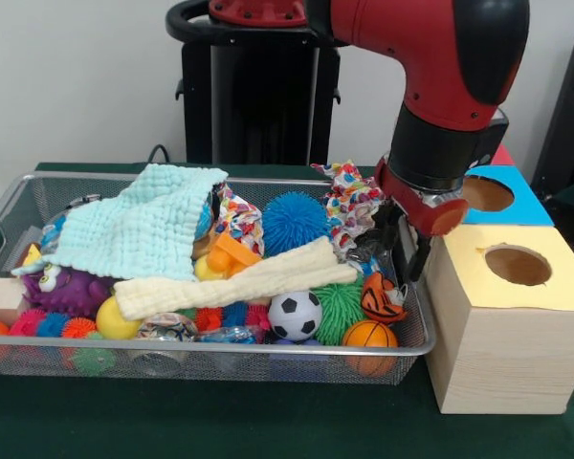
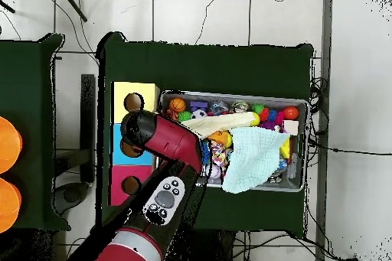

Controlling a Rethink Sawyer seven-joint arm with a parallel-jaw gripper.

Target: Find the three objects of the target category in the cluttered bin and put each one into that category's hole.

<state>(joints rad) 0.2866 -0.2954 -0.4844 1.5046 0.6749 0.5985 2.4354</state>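
Observation:
The wire mesh bin (image 1: 220, 351) is full of toys and cloths; it also shows in the overhead view (image 2: 230, 95). An orange tiger-striped soft toy (image 1: 381, 297) lies at its right end, between a green spiky ball (image 1: 339, 308) and the bin's wall. My gripper (image 1: 408, 268) hangs just above and to the right of this toy, inside the bin's right end. A plain orange toy shows mid-bin, by the cream cloth. The red-topped box (image 2: 115, 185) with its round hole (image 2: 132, 185) stands last in the row of boxes. In the overhead view the arm hides the gripper.
A yellow-topped box (image 1: 517, 325) and a blue-topped box (image 1: 526, 203) stand right of the bin. In the bin lie a mint cloth (image 1: 139, 229), a cream cloth (image 1: 234, 282), an orange basketball (image 1: 369, 335), a soccer ball (image 1: 295, 315), a blue spiky ball (image 1: 295, 222) and a purple toy (image 1: 67, 287).

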